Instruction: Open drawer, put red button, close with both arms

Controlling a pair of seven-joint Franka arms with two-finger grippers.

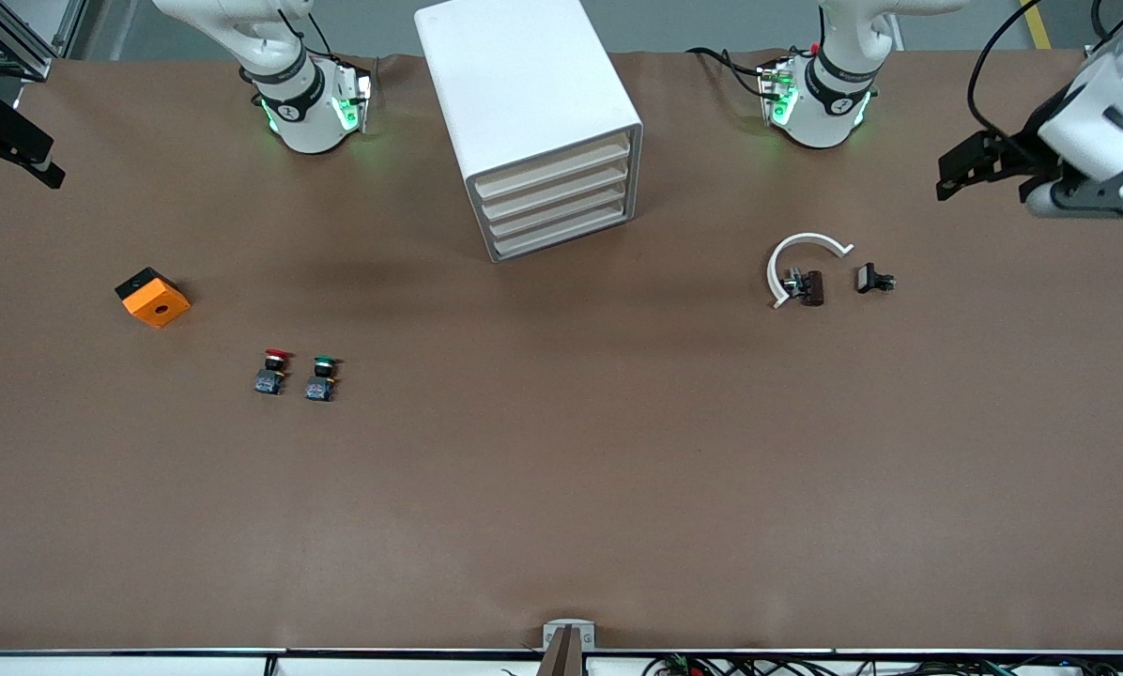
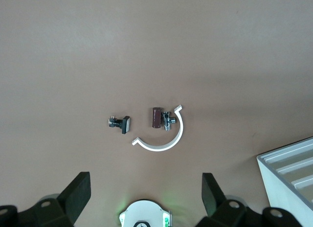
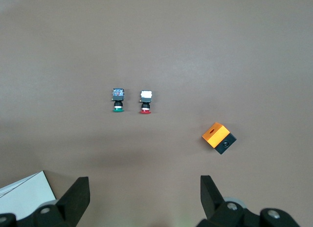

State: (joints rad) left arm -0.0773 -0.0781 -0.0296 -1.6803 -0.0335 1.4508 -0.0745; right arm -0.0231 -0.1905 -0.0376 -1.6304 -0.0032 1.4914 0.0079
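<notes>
The red button (image 1: 275, 370) lies on its side on the brown table toward the right arm's end, beside the green-capped button (image 1: 322, 376). It also shows in the right wrist view (image 3: 145, 102). The white drawer unit (image 1: 524, 122) stands between the two arm bases with all its drawers (image 1: 557, 202) shut. My right gripper (image 1: 26, 145) hangs open and empty over the table's edge at the right arm's end; its fingers (image 3: 73, 197) stand wide apart. My left gripper (image 1: 965, 169) hangs open and empty over the left arm's end; its fingers (image 2: 76, 195) are wide apart too.
An orange cube (image 1: 153, 298) lies farther from the front camera than the buttons, toward the right arm's end. A white C-shaped ring (image 1: 801, 258), a dark cylinder part (image 1: 811, 287) and a small black part (image 1: 873, 279) lie toward the left arm's end.
</notes>
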